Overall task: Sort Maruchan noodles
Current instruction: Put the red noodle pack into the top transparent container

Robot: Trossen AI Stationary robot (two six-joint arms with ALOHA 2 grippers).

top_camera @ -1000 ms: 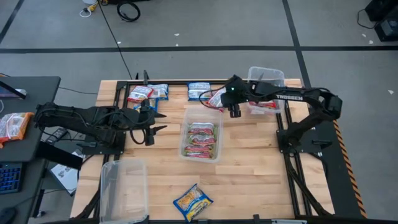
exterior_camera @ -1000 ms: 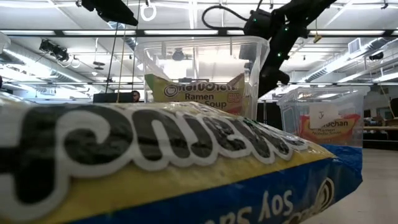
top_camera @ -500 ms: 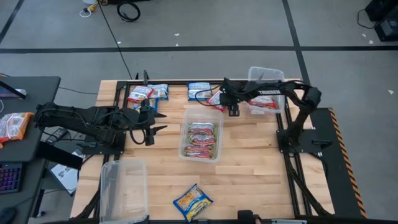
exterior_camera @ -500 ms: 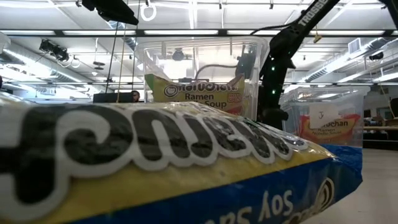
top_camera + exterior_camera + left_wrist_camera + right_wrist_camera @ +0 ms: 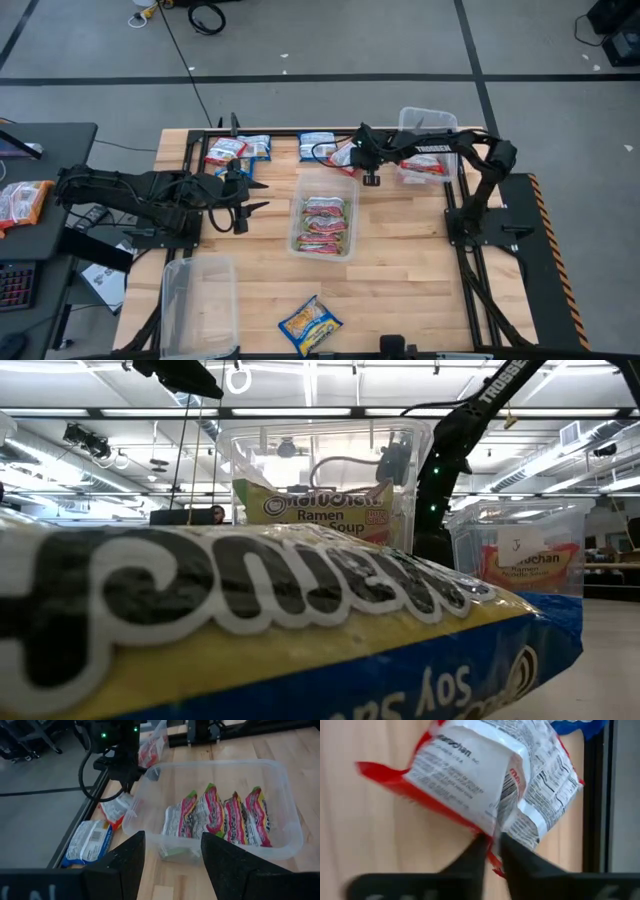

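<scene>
A red-and-white noodle packet (image 5: pixel 485 775) lies on the table at the far side, between the middle tub and a blue packet (image 5: pixel 320 143). My right gripper (image 5: pixel 493 847) stands over it, shut on it, also seen in the high view (image 5: pixel 368 172). The clear middle tub (image 5: pixel 300 215) holds several silvery green-pink packets (image 5: pixel 220 815). My left gripper (image 5: pixel 172 865) hovers open and empty at the table's left (image 5: pixel 245 195). More packets (image 5: pixel 237 150) lie at the far left, and a blue-and-yellow one (image 5: pixel 310 322) rests flat at the near edge. My right gripper pinches the red-and-white packet between its two fingers at a raised crease by its red edge (image 5: pixel 495 827). The fingers slant down onto it from above. The packet looks crumpled at the pinch, and the rest of it (image 5: pixel 116 810) lies on the table.
A clear tub (image 5: pixel 428 125) with red packets stands at the far right beside my right arm. An empty clear tub (image 5: pixel 198 300) sits at the near left. The black frame rail (image 5: pixel 270 132) runs along the far edge, just behind the packets.
My right gripper has sunk toward the table and shifted a little toward the left, down onto the red-and-white packet.
</scene>
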